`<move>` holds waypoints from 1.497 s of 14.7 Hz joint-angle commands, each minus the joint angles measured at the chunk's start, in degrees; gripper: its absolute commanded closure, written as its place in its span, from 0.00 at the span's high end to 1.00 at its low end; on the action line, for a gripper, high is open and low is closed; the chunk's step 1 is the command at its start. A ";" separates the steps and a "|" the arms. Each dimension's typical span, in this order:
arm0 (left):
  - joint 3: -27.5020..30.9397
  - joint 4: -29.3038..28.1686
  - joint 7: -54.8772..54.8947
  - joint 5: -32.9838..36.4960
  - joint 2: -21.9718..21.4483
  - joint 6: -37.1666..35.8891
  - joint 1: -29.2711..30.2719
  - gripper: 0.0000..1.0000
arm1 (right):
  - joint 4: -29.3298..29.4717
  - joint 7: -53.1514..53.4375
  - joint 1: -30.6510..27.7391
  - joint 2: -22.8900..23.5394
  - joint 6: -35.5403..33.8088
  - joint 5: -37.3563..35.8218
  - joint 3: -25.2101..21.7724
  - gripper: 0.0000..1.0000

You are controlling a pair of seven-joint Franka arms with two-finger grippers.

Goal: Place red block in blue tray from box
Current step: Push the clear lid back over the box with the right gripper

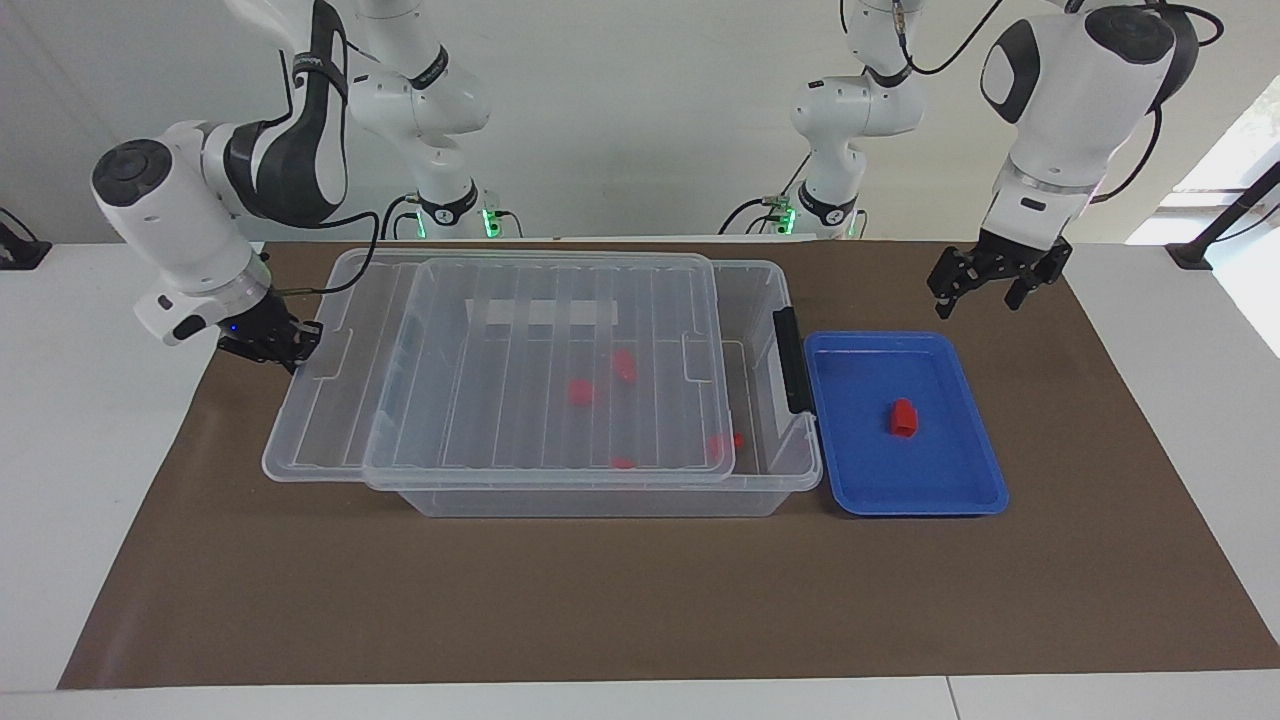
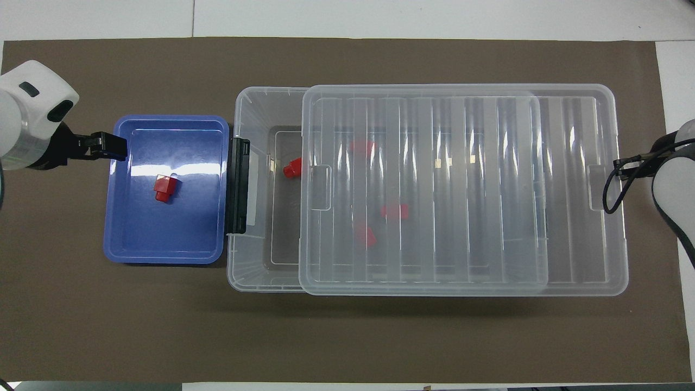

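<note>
One red block [image 1: 903, 417] lies in the blue tray [image 1: 960, 495], also seen from overhead [image 2: 164, 188] in the tray [image 2: 163, 252]. Several more red blocks lie in the clear box [image 1: 770, 300]. One of them [image 2: 293, 168] sits in the uncovered strip by the black handle clip [image 2: 239, 184]; the others are under the ribbed lid [image 1: 550, 300]. The lid is slid toward the right arm's end and overhangs the box there. My left gripper [image 1: 982, 298] is open and empty, up in the air over the tray's rim at the left arm's end. My right gripper [image 1: 290, 345] is at the lid's overhanging end rim.
The box and tray stand side by side on a brown mat [image 1: 600, 600], the tray toward the left arm's end. White table surface [image 1: 100, 450] borders the mat at both ends.
</note>
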 commanded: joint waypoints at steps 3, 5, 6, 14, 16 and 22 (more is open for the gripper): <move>-0.29 -0.38 -0.01 -1.11 -0.94 -1.50 0.94 1.00 | -2.90 4.90 -0.16 -2.08 1.41 0.88 3.11 0.00; -0.20 -0.38 -0.10 -1.11 -1.11 -1.68 1.02 1.00 | -3.25 6.75 -0.16 -2.17 1.32 0.89 3.82 0.00; -0.20 -0.03 -0.02 -1.02 -1.03 -1.94 1.29 1.00 | -3.60 6.75 -0.16 -2.17 1.32 0.89 4.08 0.00; -0.02 5.34 0.69 -2.43 1.17 -5.37 3.40 1.00 | -3.69 8.60 -0.16 -2.17 1.41 1.59 5.58 0.00; -0.02 5.34 0.78 -2.86 1.17 -5.63 3.66 1.00 | -3.69 8.69 -0.16 -2.17 1.41 1.59 5.84 0.00; -0.29 4.55 2.53 -2.87 0.73 -5.37 3.57 1.00 | -3.61 10.79 -0.16 -2.17 1.50 1.59 7.07 0.00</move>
